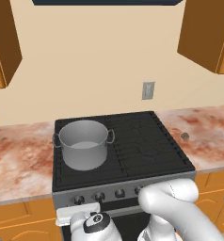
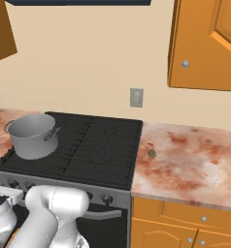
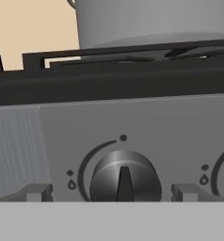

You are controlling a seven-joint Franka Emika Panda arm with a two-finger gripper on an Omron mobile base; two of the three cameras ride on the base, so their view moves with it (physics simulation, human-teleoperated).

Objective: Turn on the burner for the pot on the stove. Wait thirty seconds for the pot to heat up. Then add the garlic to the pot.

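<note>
Grey panel metal faces my gripper (image 3: 112,194), and the dark round knob (image 3: 125,178) sits straight ahead between my two finger tips, which stand wide apart on either side of it with nothing held. The knob's pointer ridge stands upright toward the dot mark above it, so I judge the burner is not yet on. Above my gripper and beyond it, the grey pot (image 3: 154,21) stands on the black grates of the stove (image 3: 132,117); from the left base view the pot (image 1: 83,143) sits on the cooktop's left half, roughly above where my hand works low at the front panel. The garlic (image 1: 184,136) lies well off to my gripper's right on the reddish counter (image 1: 208,136), apart from the stove, and it waits for later. To do this step well I think I should first be sure this knob serves the pot's burner, since several knobs (image 1: 99,196) line the panel and a neighbouring one shows just to the right of my fingers. Then I would move straight in until both tips bracket the knob's body, keep it centred so neither tip rides the panel, close firmly on its sides, and twist about its own axis without dragging sideways. A loose pinch would probably slip round the smooth rim.
</note>
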